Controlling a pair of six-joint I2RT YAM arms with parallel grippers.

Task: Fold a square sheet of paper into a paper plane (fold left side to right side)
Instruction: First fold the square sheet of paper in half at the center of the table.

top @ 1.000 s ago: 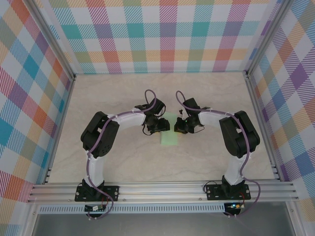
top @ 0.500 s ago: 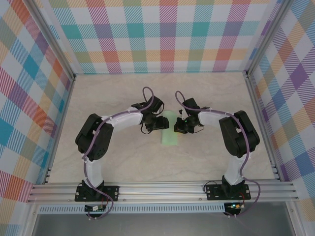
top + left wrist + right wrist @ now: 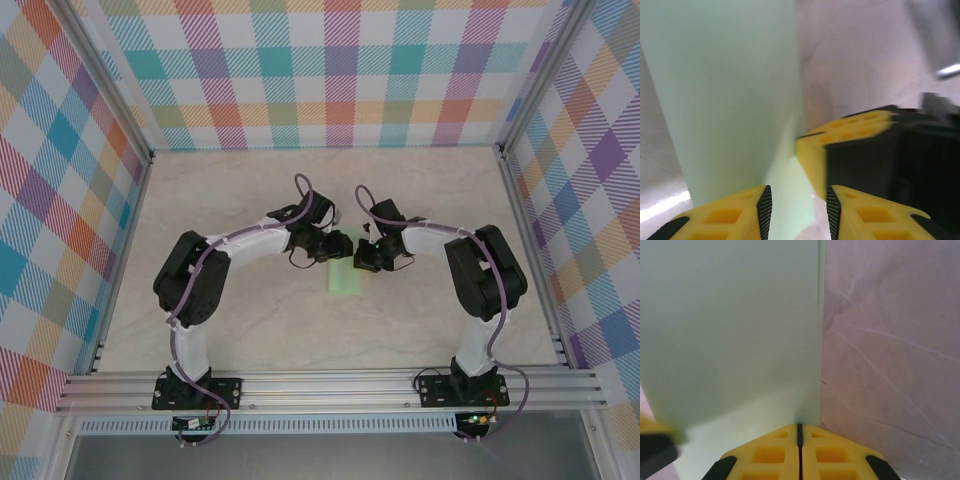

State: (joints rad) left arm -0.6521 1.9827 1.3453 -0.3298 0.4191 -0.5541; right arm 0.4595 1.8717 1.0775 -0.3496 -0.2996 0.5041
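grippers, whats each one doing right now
left gripper: open, the square sheet of paper showing in the gap.
right gripper: shut, tips at the paper; a pinch cannot be told.

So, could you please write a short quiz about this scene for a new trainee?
1. True or false: the right tool is shut, with its tip at an edge of the paper.
2. In the top view, the paper lies: A) between the tools; B) against the back wall; C) beside the left arm's base.
3. What colour are the fingers of the left tool?
Key: 1 true; 2 A; 3 yellow.
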